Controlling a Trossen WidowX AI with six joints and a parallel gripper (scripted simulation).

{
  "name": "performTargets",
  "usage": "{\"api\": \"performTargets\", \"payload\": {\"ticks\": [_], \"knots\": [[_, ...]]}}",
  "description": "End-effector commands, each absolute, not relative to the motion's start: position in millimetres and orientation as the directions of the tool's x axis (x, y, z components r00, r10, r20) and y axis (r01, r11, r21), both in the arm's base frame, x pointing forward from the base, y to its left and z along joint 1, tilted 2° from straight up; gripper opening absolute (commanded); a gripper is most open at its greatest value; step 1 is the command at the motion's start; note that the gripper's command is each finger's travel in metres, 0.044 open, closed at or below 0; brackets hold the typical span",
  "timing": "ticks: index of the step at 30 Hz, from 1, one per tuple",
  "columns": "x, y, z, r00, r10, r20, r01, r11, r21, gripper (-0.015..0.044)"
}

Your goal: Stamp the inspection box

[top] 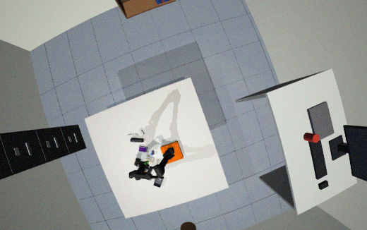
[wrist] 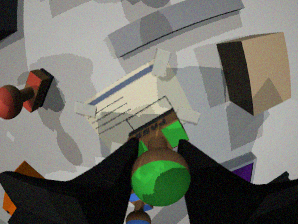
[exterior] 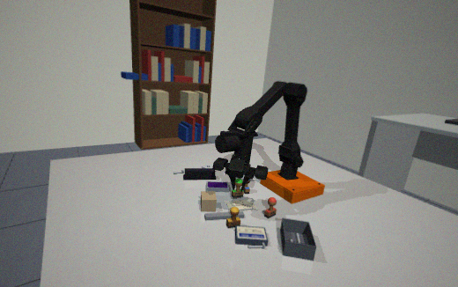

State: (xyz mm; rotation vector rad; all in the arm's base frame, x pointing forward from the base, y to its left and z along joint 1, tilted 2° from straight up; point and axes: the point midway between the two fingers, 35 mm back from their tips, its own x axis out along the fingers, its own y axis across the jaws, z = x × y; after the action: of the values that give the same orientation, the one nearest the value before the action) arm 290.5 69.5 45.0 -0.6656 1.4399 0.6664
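My gripper (wrist: 158,144) (exterior: 238,190) is shut on the green-topped PASS stamp (wrist: 161,182) (exterior: 238,194), with its lettered block toward the card. The cream card (wrist: 132,90) (exterior: 233,205) lies under and beyond the stamp, held by pale tabs at its corners. The stamp's block is over the near edge of the card's outlined box (wrist: 150,114) in the wrist view and hides part of it. Whether the block touches the card cannot be told. The purple ink pad (wrist: 242,173) (exterior: 217,185) (top: 142,149) lies beside the card, partly behind a finger in the wrist view.
A red stamp (wrist: 37,91) (exterior: 270,207), a yellow stamp (exterior: 233,217), a blue stamp (wrist: 138,216), a tan block (wrist: 267,70) (exterior: 209,201) and a grey bar (wrist: 175,25) (exterior: 224,216) stand around the card. A dark open box (exterior: 298,239) and a blue-labelled case (exterior: 251,235) lie farther out.
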Motion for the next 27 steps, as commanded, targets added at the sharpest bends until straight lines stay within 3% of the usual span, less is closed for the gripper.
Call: {"api": "performTargets", "payload": {"ticks": [1,27], "knots": [[289,70,41,0.017,0.013,-1.000,-0.758,0.652,-0.004,0.0000],[288,70,24,0.020,0.016,-1.000,-0.758,0.652,-0.005,0.0000]]}}
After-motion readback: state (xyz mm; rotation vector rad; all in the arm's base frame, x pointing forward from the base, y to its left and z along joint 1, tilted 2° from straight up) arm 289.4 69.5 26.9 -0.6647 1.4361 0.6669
